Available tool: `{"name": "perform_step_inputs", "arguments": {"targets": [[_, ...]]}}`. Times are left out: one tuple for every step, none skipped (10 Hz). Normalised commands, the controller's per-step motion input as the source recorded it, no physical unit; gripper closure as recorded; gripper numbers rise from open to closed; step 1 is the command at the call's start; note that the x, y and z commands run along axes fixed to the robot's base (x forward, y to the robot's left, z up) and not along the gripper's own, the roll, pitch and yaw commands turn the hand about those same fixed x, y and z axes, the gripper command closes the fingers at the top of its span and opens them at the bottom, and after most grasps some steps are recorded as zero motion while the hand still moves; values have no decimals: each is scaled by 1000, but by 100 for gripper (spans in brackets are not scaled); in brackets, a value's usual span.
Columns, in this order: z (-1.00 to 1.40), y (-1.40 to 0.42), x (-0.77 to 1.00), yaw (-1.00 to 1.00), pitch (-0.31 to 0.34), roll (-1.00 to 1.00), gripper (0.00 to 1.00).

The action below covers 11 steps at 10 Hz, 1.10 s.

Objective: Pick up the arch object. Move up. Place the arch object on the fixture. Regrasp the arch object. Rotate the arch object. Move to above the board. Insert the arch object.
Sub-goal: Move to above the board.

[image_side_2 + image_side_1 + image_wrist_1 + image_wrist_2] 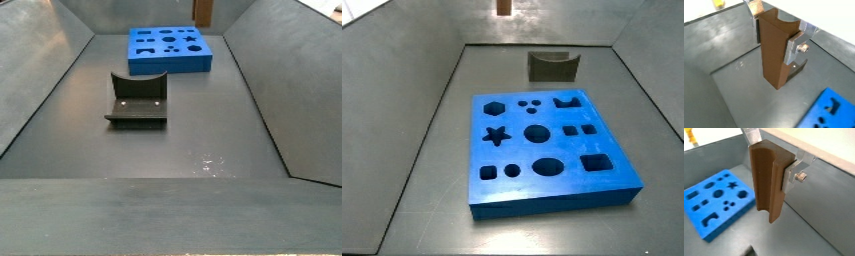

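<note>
The arch object (774,52) stands upright between the 2 fingers of the claw (777,32), which is clamped on its upper part; in both wrist views the silver finger plates press against its opposite sides, one finger (793,172) showing a bolt head, and the long brown body hangs down below them with its lower end free of the floor. The curved notch of the piece shows at its top edge in a wrist view. In both side views only the lower tip of the arch object (502,8) shows at the upper frame edge, high above the floor, and the claw itself is out of frame there. The board (717,200) lies flat on the grey floor below and to one side of the claw. The fixture (138,100) stands on the floor well apart from the claw, beyond the board (168,48) in a side view.
</note>
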Motion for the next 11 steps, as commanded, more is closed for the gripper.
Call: {"name": "perform_step_inputs", "arguments": {"targets": [[101,-1000,127,1000,27,43,100],[103,-1000,132,1000,30,43,100],[103,-1000,139,1000,36,44,100],[103,-1000,149,1000,41,44,100],[102,-1000,162,1000,48,46,100],[101,-1000,180,1000,55,48,100],[94,-1000,222,1000,66,52,100],[79,-921,246,1000,75,58,100],[59,-730,228,1000,82,65,100],[19,-312,169,1000,101,81,100],[9,-182,143,1000,110,88,100]]}}
